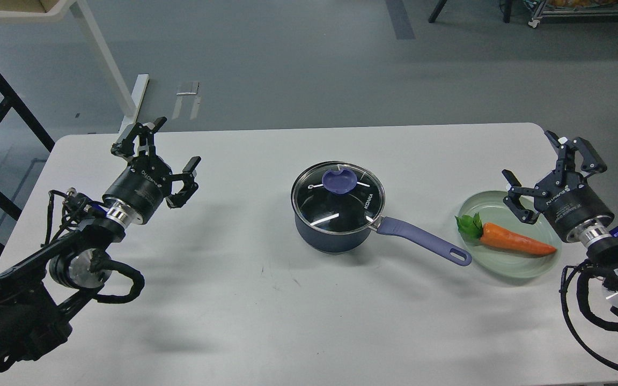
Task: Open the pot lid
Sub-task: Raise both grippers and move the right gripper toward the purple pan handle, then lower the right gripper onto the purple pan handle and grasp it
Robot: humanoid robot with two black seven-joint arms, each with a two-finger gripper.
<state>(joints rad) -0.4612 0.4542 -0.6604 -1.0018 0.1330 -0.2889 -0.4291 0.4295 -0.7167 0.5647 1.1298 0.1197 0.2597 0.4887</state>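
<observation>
A small dark blue pot (326,237) stands at the middle of the white table, its lavender-blue handle (424,240) pointing to the right and toward me. The clear glass lid (337,199) with a steel rim sits flat on the pot, its purple-blue knob (339,180) on top. My left gripper (167,151) hovers open over the table's left side, well away from the pot. At the right, my right gripper (539,171) is open above the edge of a plate, holding nothing.
A pale green plate (507,262) with an orange carrot (515,241) lies just right of the handle's end. The table's back edge (309,128) runs behind the pot. Table legs and a rack stand on the floor beyond.
</observation>
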